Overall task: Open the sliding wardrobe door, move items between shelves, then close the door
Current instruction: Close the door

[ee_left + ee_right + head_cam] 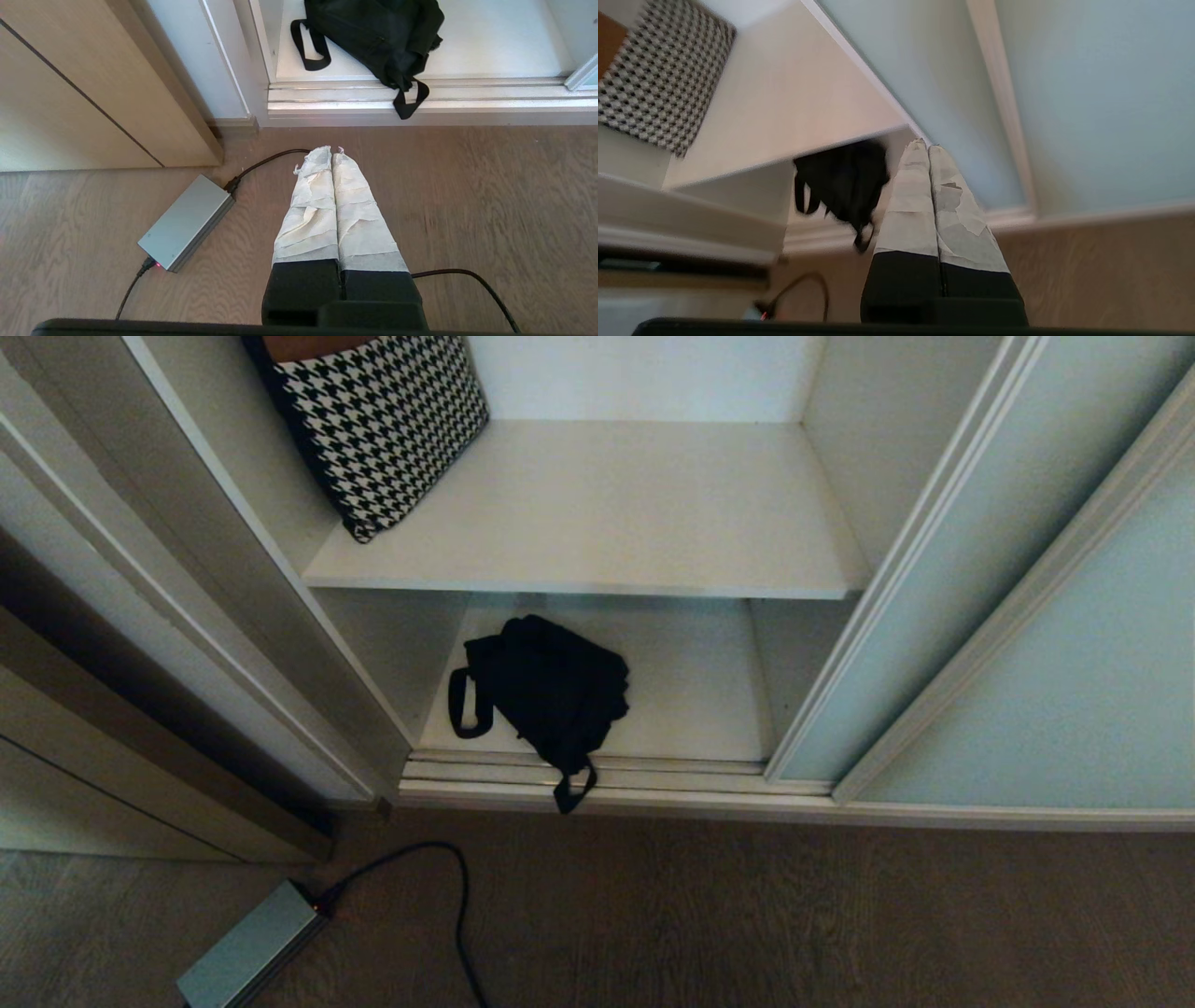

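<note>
The sliding wardrobe door (943, 616) of pale green frosted glass stands slid to the right, leaving the wardrobe open. A black bag (551, 691) lies on the bottom shelf (691, 691), one strap hanging over the floor track (653, 775). A houndstooth cushion (383, 420) leans on the upper shelf (607, 513). Neither arm shows in the head view. My left gripper (331, 150) hangs shut over the floor, empty. My right gripper (924, 147) is shut and empty, raised in front of the wardrobe beside the door (952, 93), with the bag (845, 182) to one side.
A silver power adapter (187, 221) with a black cable (266, 163) lies on the wooden floor (747, 915) left of the wardrobe opening. A brown wooden panel (84, 93) stands at the far left. A second glass panel (1102, 691) is on the right.
</note>
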You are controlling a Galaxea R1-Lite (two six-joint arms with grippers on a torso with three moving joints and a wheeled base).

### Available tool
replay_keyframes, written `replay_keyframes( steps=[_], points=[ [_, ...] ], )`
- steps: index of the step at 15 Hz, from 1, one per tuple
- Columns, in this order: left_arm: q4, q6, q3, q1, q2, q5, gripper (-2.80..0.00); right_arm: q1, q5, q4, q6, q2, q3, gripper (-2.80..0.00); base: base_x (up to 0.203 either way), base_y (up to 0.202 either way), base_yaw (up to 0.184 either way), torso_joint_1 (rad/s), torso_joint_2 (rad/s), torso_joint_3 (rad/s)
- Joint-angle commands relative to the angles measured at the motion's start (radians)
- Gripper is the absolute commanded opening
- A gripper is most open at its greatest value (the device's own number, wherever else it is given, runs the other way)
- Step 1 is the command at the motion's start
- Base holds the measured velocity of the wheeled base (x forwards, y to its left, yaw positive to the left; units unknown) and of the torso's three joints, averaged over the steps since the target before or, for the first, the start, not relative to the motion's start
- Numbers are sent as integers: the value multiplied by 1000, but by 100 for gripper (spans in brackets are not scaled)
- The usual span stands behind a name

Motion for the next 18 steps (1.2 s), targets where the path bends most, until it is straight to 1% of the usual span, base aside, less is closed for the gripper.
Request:
replay_keyframes(
  steps=[1,3,6,10,14,18],
  points=[
    [0,0,0,0,1,0,-280,-10,20,-2,10,68,6,-280,0,0,0,0,0,0],
    [0,0,0,0,1,0,-280,-9,32,-33,29,107,5,-280,0,0,0,0,0,0],
    [0,0,0,0,1,0,-280,-15,64,-76,32,163,-5,-280,0,0,0,0,0,0],
    [0,0,0,0,1,0,-280,-27,71,-79,31,207,-8,-280,0,0,0,0,0,0],
    [0,0,0,0,1,0,-280,-27,68,-166,38,248,11,-280,0,0,0,0,0,0],
    [0,0,0,0,1,0,-280,-27,69,-172,45,285,0,-280,0,0,0,0,0,0]
  ],
)
